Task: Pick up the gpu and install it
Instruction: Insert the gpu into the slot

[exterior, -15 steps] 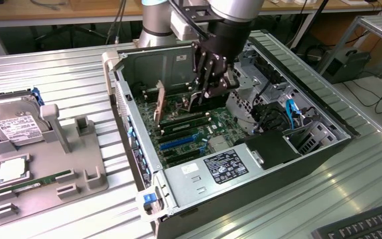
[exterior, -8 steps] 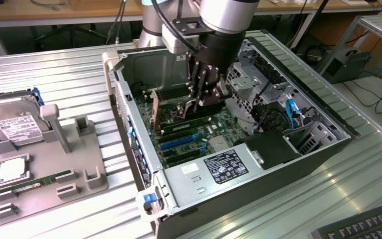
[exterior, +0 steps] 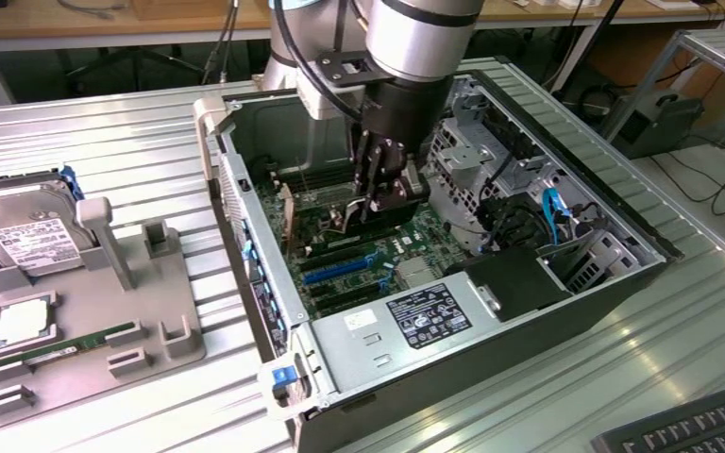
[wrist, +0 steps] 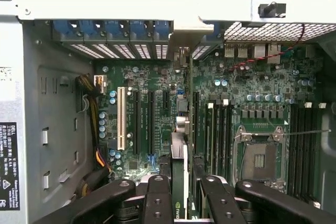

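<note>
In the exterior view my gripper (exterior: pixel 380 193) reaches down into the open computer case (exterior: pixel 243 189), over the motherboard (exterior: pixel 362 260). It is shut on the gpu (exterior: pixel 385 213), a thin dark card held on edge just above the board. The wrist view looks along the gpu (wrist: pixel 179 166) edge-on, clamped between the two black fingers (wrist: pixel 157 198). Its silver bracket end (wrist: pixel 182 56) points at the rear slot openings (wrist: pixel 131 51). The card hangs over the black expansion slots (wrist: pixel 151 121), a few slots away from the white slot (wrist: pixel 121 119). I cannot tell whether its lower edge touches a slot.
A grey fixture tray (exterior: pixel 148 311) on the exterior view's left holds a hard drive (exterior: pixel 23 236), a processor (exterior: pixel 23 324) and a green memory stick (exterior: pixel 67 344). Inside the case are the power supply (exterior: pixel 419 316), drive cage (exterior: pixel 476 160), empty CPU socket (wrist: pixel 260 156) and memory slots (wrist: pixel 302 145). A keyboard (exterior: pixel 702 429) lies at lower right.
</note>
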Tool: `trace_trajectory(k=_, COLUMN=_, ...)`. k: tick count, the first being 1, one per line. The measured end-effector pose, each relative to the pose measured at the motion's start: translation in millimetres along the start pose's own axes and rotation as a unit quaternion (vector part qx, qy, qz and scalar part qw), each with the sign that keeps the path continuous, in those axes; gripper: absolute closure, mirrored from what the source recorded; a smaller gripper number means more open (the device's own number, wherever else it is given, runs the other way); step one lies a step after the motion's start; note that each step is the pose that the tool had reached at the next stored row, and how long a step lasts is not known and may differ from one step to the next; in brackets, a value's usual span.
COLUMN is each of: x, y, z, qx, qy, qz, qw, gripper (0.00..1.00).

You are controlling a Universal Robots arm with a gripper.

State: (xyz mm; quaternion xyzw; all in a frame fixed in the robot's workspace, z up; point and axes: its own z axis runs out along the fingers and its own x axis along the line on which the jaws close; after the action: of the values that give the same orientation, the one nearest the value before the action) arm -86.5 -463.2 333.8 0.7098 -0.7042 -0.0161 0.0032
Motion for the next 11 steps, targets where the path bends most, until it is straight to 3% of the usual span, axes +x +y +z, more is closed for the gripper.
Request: trace_trajectory(k=11, x=0.3, y=0.8, z=18.3, qx=0.0008, qy=-0.0002, qz=0.002, qw=1.0, gripper=0.74)
